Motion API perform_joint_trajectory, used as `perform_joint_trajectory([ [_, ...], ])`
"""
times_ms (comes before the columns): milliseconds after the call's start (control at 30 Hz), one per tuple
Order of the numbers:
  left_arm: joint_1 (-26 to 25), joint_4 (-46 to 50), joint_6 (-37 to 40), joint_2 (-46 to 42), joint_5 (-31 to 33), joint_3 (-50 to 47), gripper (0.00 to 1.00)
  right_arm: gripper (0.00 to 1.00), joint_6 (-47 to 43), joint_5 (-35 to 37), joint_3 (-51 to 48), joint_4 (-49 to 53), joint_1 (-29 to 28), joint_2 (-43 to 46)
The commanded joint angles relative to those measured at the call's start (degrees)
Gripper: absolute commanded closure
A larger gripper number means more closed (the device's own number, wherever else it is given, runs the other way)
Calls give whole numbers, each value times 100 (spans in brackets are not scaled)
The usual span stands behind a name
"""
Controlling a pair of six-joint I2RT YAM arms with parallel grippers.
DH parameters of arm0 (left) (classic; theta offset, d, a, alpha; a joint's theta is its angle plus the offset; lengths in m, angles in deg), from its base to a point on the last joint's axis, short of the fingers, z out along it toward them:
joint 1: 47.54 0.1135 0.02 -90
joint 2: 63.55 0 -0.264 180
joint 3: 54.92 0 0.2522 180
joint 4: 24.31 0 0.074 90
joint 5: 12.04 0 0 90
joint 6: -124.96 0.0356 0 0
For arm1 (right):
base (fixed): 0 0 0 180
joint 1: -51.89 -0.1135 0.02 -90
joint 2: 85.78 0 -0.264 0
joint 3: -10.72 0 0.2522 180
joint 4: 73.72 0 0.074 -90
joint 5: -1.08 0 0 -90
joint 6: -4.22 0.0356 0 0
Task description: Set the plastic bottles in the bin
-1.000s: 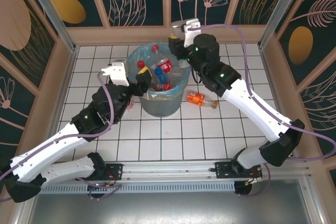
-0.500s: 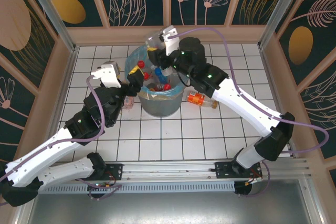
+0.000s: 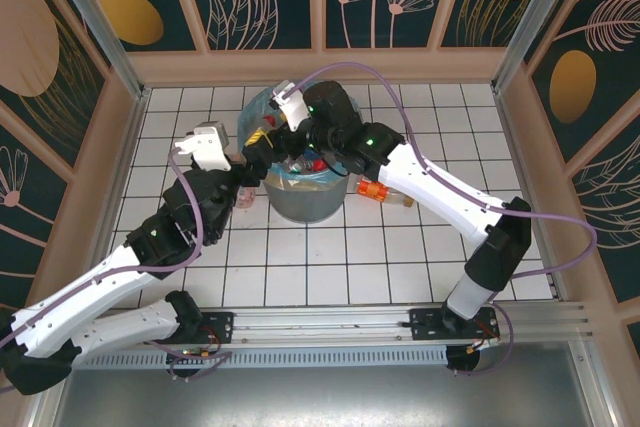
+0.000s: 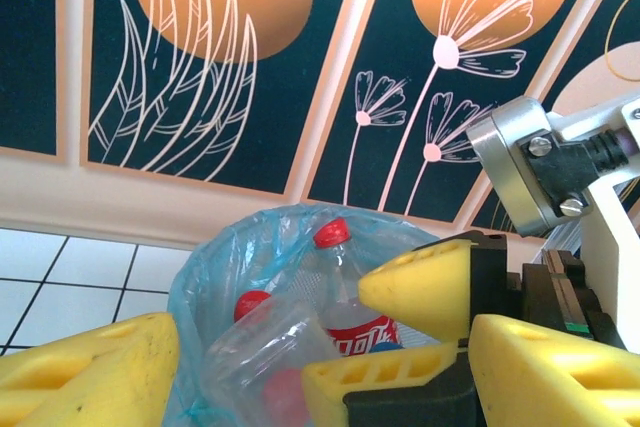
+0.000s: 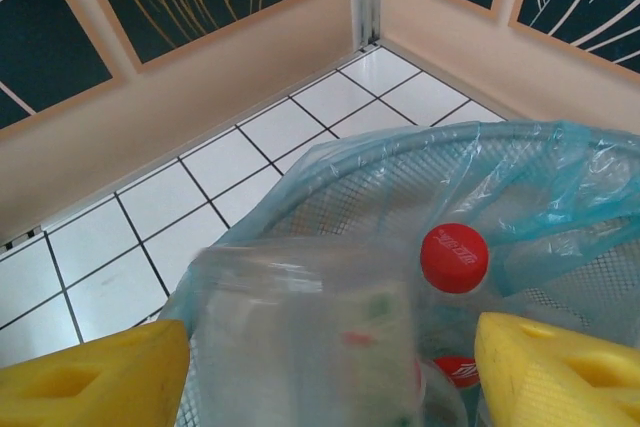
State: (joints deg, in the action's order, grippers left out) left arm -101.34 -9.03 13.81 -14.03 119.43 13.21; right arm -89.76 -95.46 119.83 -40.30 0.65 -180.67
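The grey mesh bin (image 3: 300, 205) with its light-blue bag stands mid-table and holds several plastic bottles. My right gripper (image 3: 272, 135) hangs over its left rim, open. Between its fingers (image 5: 90, 377) a clear bottle (image 5: 300, 337) is blurred and loose above the bin (image 5: 420, 162), with a gap to the right finger. A red-capped bottle (image 5: 455, 257) lies below. My left gripper (image 3: 252, 162) is open beside the bin's left rim. In the left wrist view, the left gripper (image 4: 325, 352) faces the bag (image 4: 215, 267), the loose clear bottle (image 4: 250, 347) and a red-labelled bottle (image 4: 365, 332).
An orange-labelled bottle (image 3: 378, 188) lies on the white tiles right of the bin, under my right forearm. A small pinkish bottle (image 3: 243, 197) lies left of the bin, by my left arm. The two grippers are close together. Wooden walls ring the table.
My right gripper swung left from the bin's far right rim to its left rim and opened, letting go of the clear bottle. The left gripper shifted only slightly and stayed open.
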Motion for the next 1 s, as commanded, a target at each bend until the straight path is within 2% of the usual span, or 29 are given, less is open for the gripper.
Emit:
perform_joint_trajectory([
  [0,-33,-73,-49,-133,185,-50,23,25,-14,-1,294,60,-52,30],
  [133,-37,-74,-49,-229,294,-107,23,27,-48,14,370,5,-126,25],
  [300,-35,-73,-48,-285,370,-138,23,39,-25,-39,494,-102,-225,-104],
  [500,-30,-72,-87,-376,449,-215,23,60,24,-386,841,132,-291,-604],
  [567,-34,-56,-116,-424,458,-241,24,66,1,-391,708,176,-272,-694],
  [667,-35,-26,-116,-487,472,-277,23,82,71,-383,276,104,-238,-651],
  [967,-30,-59,-106,-443,496,-343,23,82,724,-769,-887,-599,-23,-209],
])
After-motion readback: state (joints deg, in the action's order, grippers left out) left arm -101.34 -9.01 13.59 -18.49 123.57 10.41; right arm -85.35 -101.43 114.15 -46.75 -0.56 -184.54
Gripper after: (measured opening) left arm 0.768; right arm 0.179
